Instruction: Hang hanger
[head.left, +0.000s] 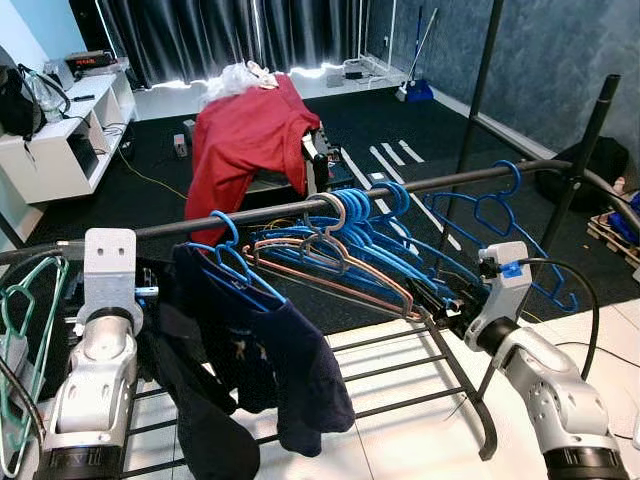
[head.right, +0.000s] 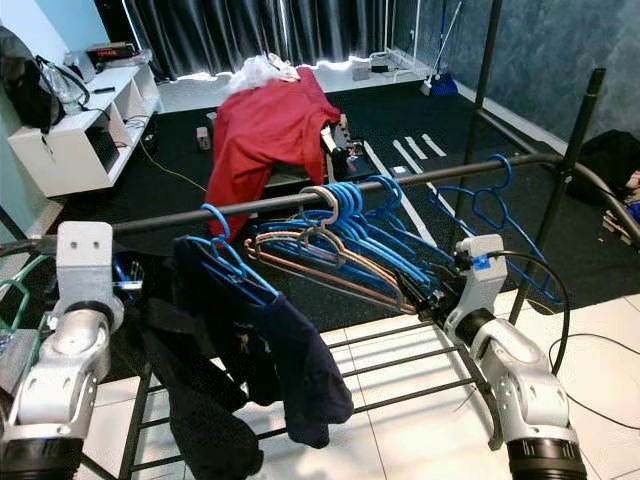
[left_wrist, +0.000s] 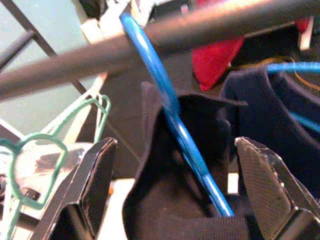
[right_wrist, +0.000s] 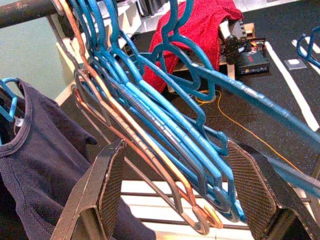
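The blue hanger (left_wrist: 172, 107) with the dark shirt (head.left: 260, 360) is hanging on the rail (head.left: 300, 208), lying between the open jaws of the left gripper (left_wrist: 172, 190). The right gripper (right_wrist: 182, 200) jaws are standing open around the bunched hangers (right_wrist: 150, 105) at 3 o'clock.

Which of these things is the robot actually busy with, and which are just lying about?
In use: rail; blue hanger carrying a dark shirt, between the open left pincer; bunch of bare hangers between the open right pincer.

Lying about: red cloth, white shelf, green hangers, curtain.
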